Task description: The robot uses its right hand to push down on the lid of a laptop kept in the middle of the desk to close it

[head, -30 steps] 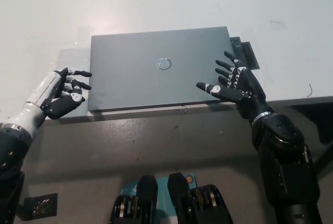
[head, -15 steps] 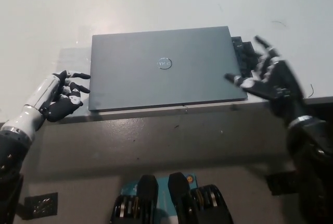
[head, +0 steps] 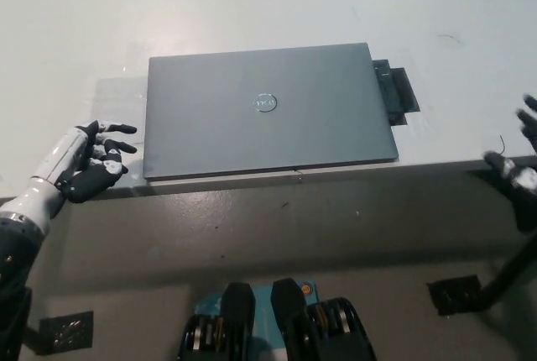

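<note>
Change: right hand (head: pixel 522 178) has swung off the lid to the picture's right edge; left hand (head: pixel 91 164) has eased slightly away from the laptop.
Left hand: resting at the desk (head: pixel 252 8) edge just left of the laptop, fingers loosely spread, holding nothing.
Laptop (head: pixel 268 110): mid-desk, lid flat and shut, black block (head: pixel 396 95) against its right side.
Right hand: mostly cropped, fingers apart, empty.
Risk: little; a careless return sweep could knock the laptop askew.

Grey laptop (head: pixel 268 113), closed, flat, mid-desk
</note>
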